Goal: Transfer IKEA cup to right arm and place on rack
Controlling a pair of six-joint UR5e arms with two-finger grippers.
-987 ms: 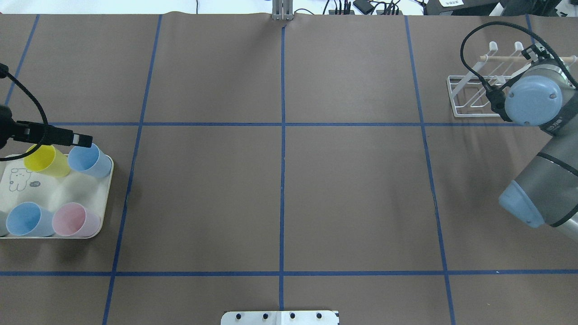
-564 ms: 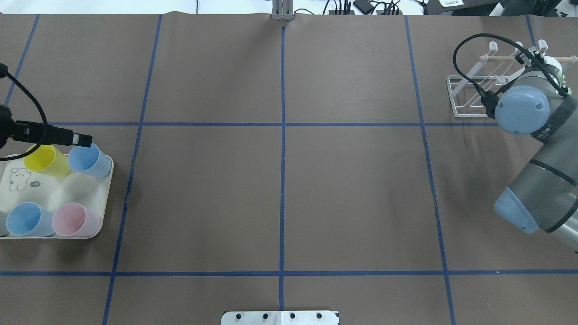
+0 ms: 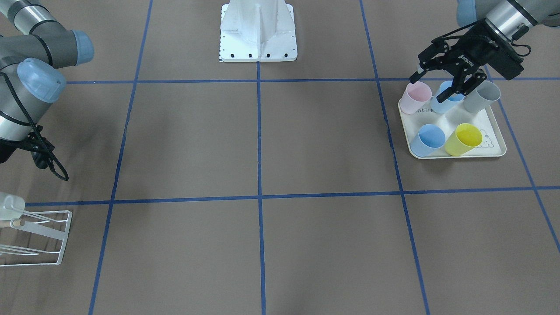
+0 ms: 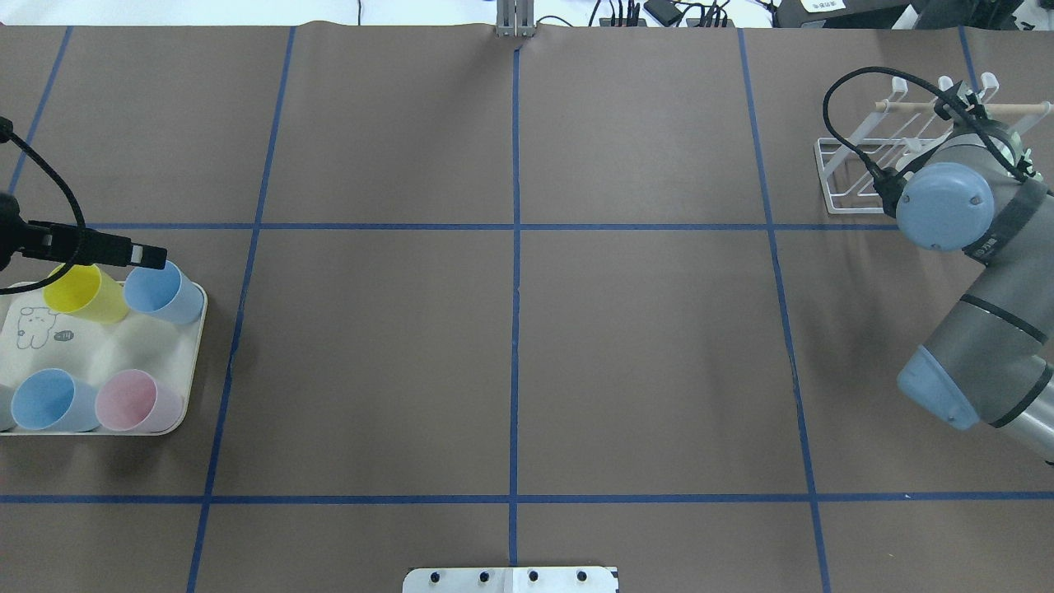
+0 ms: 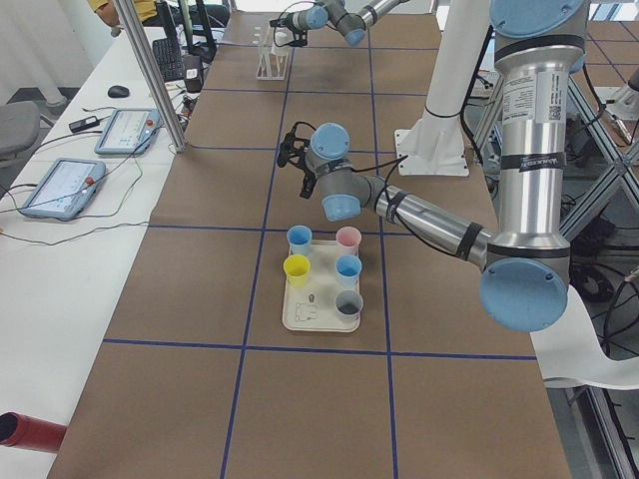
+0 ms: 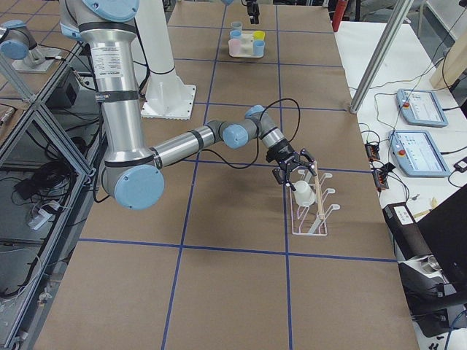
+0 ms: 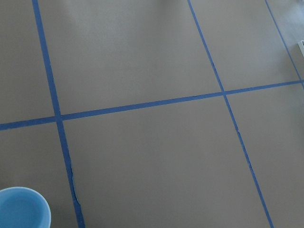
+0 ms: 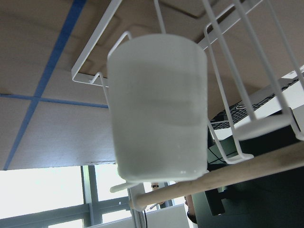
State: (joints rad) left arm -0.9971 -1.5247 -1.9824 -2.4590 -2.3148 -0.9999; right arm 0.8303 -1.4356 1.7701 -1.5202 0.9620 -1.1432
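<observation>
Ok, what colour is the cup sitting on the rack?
White; the cup on the rack shows best in the right wrist view.

cup [image 8: 159, 104] white | rack [image 8: 266, 127] white | table [image 4: 642, 346] brown, blue grid | tray [image 3: 450, 116] cream, rabbit print

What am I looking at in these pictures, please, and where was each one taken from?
Two robot arms stand at a brown table. Two pictures look down from above, two look along it from the ends, two come from cameras on the wrists. The left gripper hangs open and empty over a cream tray holding five coloured cups. The right arm reaches to a white wire rack, on which a white cup rests. The right gripper is just above that cup; it is open.
</observation>
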